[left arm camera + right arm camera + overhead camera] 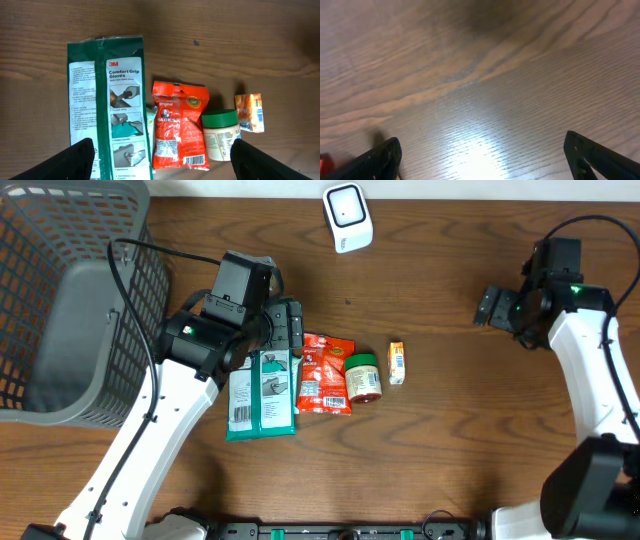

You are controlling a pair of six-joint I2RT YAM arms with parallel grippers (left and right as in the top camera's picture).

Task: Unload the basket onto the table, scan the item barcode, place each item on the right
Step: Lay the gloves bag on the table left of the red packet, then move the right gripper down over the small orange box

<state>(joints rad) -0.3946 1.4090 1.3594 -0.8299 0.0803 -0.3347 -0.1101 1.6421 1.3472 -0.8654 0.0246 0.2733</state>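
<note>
Four items lie in a row mid-table: a green 3M gloves pack (262,392) (107,100), a red Hacks sweets bag (325,373) (179,125) with a barcode on its lower edge, a green-lidded jar (363,376) (220,135) and a small orange box (397,363) (250,113). The white scanner (347,217) stands at the back edge. My left gripper (285,330) (162,167) hovers open above the far end of the gloves pack, holding nothing. My right gripper (493,306) (485,160) is open over bare wood at the right.
A large grey mesh basket (70,300) fills the left end of the table. The right arm's white links (600,370) run down the right side. A sliver of something red (324,162) shows at the lower left corner of the right wrist view.
</note>
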